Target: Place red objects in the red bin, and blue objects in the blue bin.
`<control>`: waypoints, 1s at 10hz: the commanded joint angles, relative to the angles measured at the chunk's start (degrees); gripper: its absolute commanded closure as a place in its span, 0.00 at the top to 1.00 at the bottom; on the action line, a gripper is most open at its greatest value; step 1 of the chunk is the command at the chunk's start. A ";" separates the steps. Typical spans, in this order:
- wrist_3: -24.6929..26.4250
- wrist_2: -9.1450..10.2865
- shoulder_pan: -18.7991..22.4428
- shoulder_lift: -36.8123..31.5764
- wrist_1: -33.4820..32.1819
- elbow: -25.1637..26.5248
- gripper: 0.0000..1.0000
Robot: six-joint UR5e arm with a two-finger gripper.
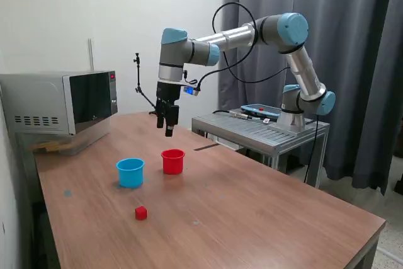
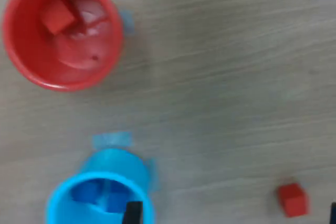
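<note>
In the exterior view my gripper hangs well above the table, behind the red bin, holding nothing. The blue bin stands just to the exterior view's left of the red bin. One red cube lies on the table in front of both. The wrist view looks down into the red bin, where a red cube rests. Two dark blue cubes sit in the blue bin. The loose red cube lies on the wood. The gripper is open; its fingertips stand wide apart.
A microwave stands at the table's back on the exterior view's left. A metal stand carrying the arm's base sits behind the table on the exterior view's right. A thin black tripod rises near the wall. Blue tape marks lie on the wood.
</note>
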 commanded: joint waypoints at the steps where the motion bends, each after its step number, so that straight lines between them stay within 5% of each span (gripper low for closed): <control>1: -2.18 0.08 4.19 0.39 1.44 -0.84 1.00; 4: -4.12 0.16 6.58 0.48 4.95 -2.76 1.00; 10: -3.59 0.08 7.28 9.60 8.04 -15.23 1.00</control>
